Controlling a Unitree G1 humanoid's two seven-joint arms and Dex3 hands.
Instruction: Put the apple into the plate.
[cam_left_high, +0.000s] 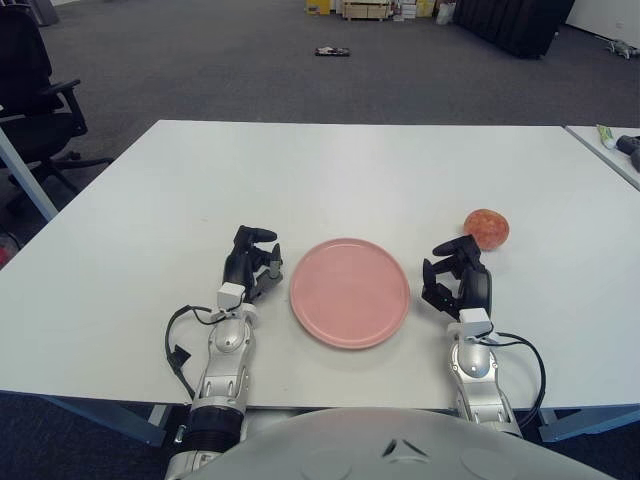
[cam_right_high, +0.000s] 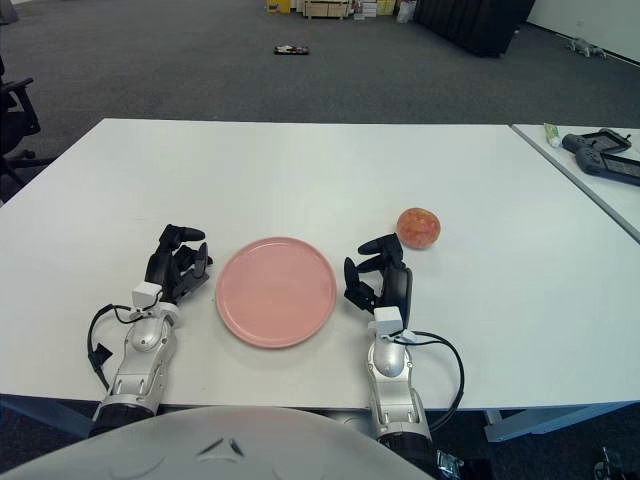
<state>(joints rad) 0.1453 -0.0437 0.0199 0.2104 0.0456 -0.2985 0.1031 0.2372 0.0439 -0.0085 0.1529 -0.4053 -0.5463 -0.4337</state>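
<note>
Plainly, the apple (cam_left_high: 486, 229) sits on the surface just beyond and slightly outboard of our right hand (cam_left_high: 455, 276), close to the fingertips but not touching them. It is round, reddish-orange with paler mottling, and looks smooth and firm, so we judge it would roll away if nudged off-centre.

Our right hand holds nothing; its dark fingers (cam_left_high: 452, 247) are loosely curved and apart. To do this step well, we should reach forward and a little to the right, open the fingers wider than the fruit, bring them around its widest part from above or from the side, and close only once they wrap both flanks. A light, even squeeze should do, since the skin looks slick.

Inboard of that hand, just beside it, lies the plate (cam_left_high: 350, 292): pink, round, shallow, with a low rim and a matte finish. Because the rim is low, we judge the apple should be set down near the middle and released gently, or it may roll off.

Our left hand (cam_right_high: 178, 266) shows on the plate's far side, fingers loosely curled and gripping nothing.

All of this rests on a flat, white, smooth surface (cam_left_high: 320, 180).
</note>
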